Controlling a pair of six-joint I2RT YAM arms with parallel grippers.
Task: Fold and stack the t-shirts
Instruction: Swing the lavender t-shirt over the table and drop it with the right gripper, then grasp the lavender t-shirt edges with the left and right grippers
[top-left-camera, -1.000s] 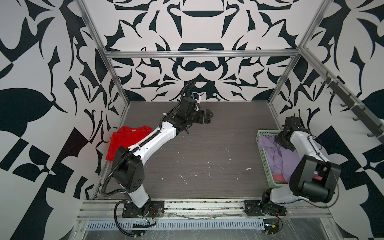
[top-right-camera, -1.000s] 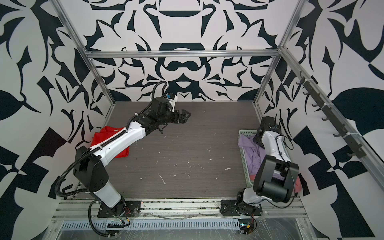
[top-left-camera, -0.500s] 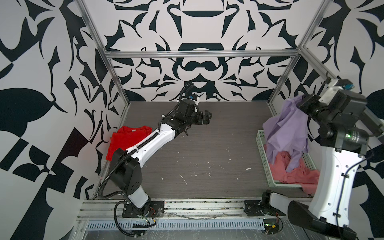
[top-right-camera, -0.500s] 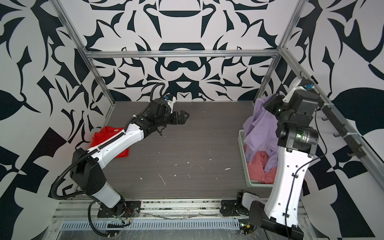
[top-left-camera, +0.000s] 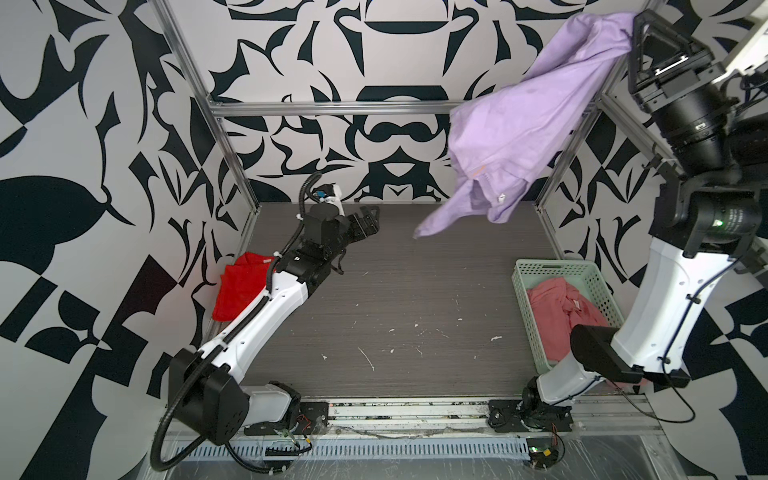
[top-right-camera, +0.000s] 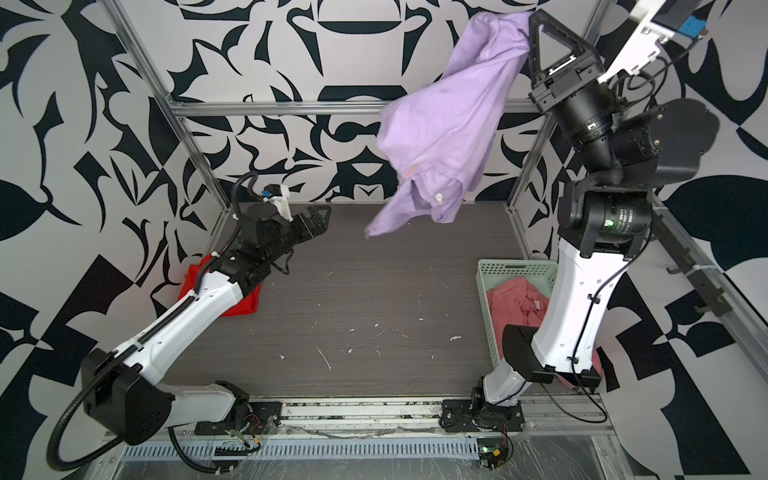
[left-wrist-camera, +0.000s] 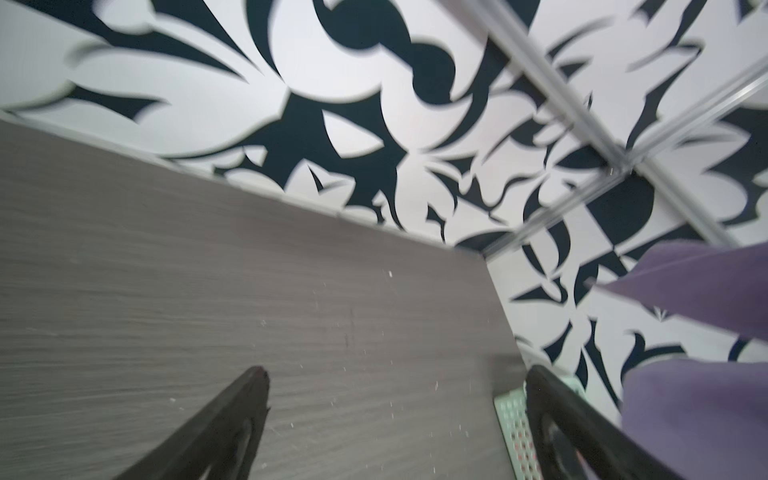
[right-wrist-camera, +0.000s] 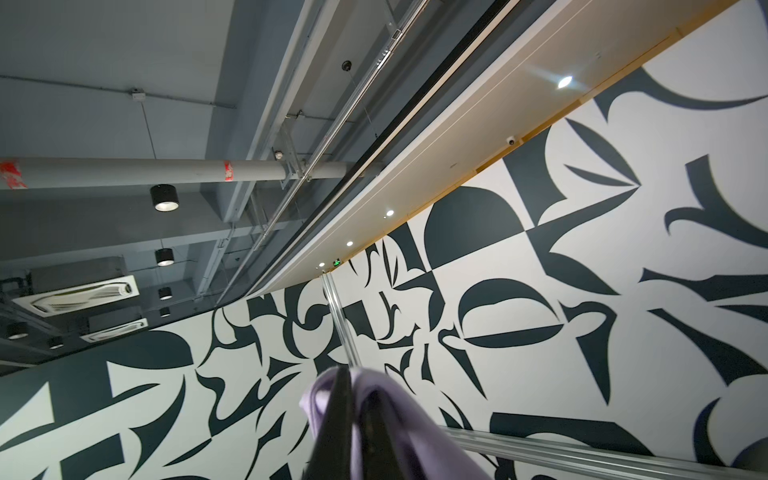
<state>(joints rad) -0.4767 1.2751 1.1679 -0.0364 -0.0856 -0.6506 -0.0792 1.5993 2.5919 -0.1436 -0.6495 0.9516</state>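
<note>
My right gripper (top-left-camera: 631, 25) (top-right-camera: 531, 25) is raised high near the back right corner, shut on a bunch of the lilac t-shirt (top-left-camera: 511, 124) (top-right-camera: 440, 133). The shirt hangs slanting down to the left above the table, its white neck tag showing. The right wrist view shows lilac cloth (right-wrist-camera: 415, 419) wrapped round the shut gripper (right-wrist-camera: 351, 374). My left gripper (top-left-camera: 370, 218) (top-right-camera: 322, 216) (left-wrist-camera: 397, 370) stands open and empty well above the back of the table. The red t-shirt (top-left-camera: 239, 291) (top-right-camera: 245, 305) lies at the left edge under the left arm. The salmon pink t-shirt (top-left-camera: 557, 316) (top-right-camera: 515, 303) lies crumpled in the basket.
The pale green perforated basket (top-left-camera: 552, 264) (top-right-camera: 515, 266) stands at the table's right edge, beside the right arm's base. Patterned walls and metal frame posts close in the table on three sides. Small white flecks dot the dark wood-grain table (top-left-camera: 415, 291).
The right arm has risen from the basket, lifting the lilac t-shirt high into the air and uncovering the salmon pink one. The left arm has moved to the left and a little up.
</note>
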